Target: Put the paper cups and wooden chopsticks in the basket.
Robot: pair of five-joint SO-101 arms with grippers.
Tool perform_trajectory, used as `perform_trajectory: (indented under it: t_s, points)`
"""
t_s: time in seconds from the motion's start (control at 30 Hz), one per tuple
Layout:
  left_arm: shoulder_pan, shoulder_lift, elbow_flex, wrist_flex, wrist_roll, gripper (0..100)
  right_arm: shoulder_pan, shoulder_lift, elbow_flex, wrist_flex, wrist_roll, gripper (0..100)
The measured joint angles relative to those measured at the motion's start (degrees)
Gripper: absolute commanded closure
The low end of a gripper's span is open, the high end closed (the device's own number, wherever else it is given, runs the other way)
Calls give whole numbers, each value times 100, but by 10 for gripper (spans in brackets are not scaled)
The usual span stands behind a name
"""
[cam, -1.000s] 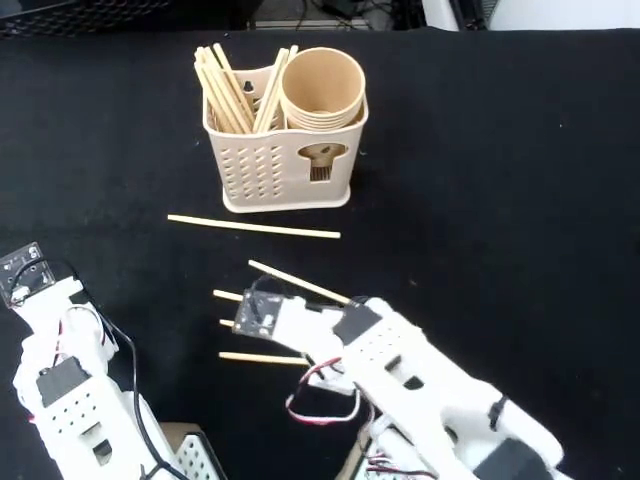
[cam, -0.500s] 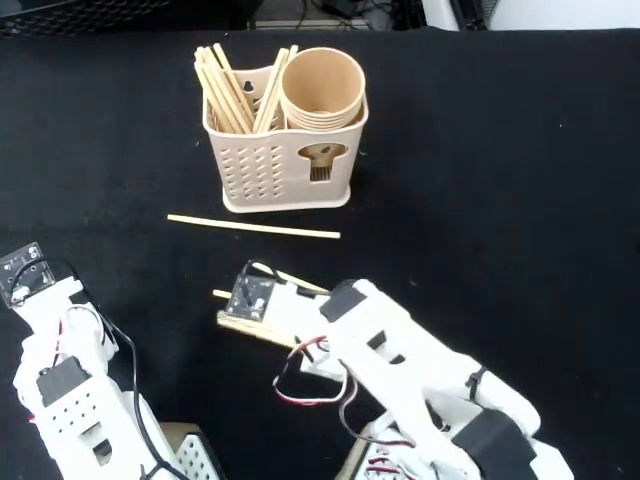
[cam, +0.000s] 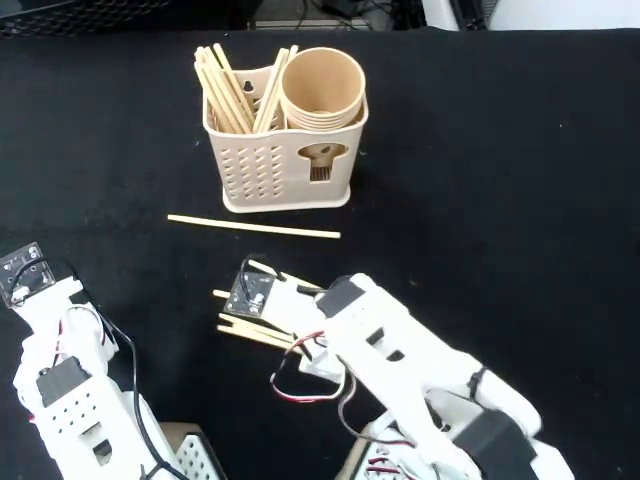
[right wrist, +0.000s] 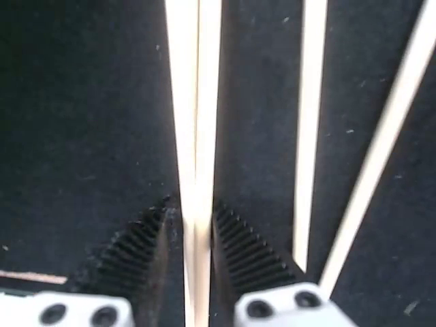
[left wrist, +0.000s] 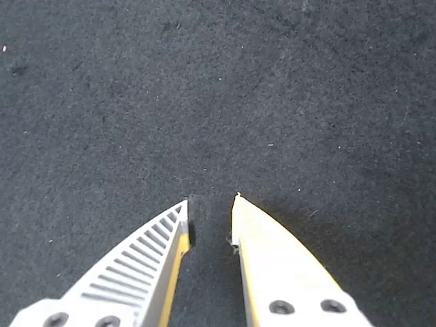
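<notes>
The perforated beige basket (cam: pixel 280 172) stands at the far middle of the table, holding a stack of paper cups (cam: pixel 322 88) and a bunch of wooden chopsticks (cam: pixel 226 92). My right gripper (right wrist: pixel 194 218) is down on the cloth in front of it, shut on a pair of chopsticks (right wrist: pixel 194 102) lying side by side; the high view shows that pair (cam: pixel 245 331) sticking out left of the right arm (cam: pixel 380 350). Two more chopsticks (right wrist: pixel 310 136) lie beside the jaws. A single chopstick (cam: pixel 253 228) lies just before the basket. My left gripper (left wrist: pixel 212 199) hovers over bare cloth, slightly open and holding nothing.
The left arm (cam: pixel 60 385) sits at the near left corner. Another loose chopstick (cam: pixel 292 279) lies slanted by the right wrist. The black cloth (cam: pixel 500 200) covers the whole table, with open room on the right and far left.
The right arm slid forward and left over the loose chopsticks and closed on two of them, which now lie together and slightly slanted. The left arm kept still.
</notes>
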Motion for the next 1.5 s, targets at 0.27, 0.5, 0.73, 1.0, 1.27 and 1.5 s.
perform_trajectory:
  t_s: [0.27, 0.5, 0.73, 1.0, 1.27, 1.5]
  points:
    - [0, 0, 0, 0, 0, 877, -9, -1495, 484, 123, 0, 986]
    - [0, 0, 0, 0, 0, 877, -18, -2453, 809, 123, 0, 986]
    - [0, 0, 0, 0, 0, 877, -18, -2479, 993, 123, 0, 892]
    - [0, 0, 0, 0, 0, 877, -9, -1582, 985, -18, 316, 861]
    - [0, 0, 0, 0, 0, 877, -9, -765, 993, -545, 334, 862]
    - [0, 0, 0, 0, 0, 877, 0, -563, 791, -659, 334, 972]
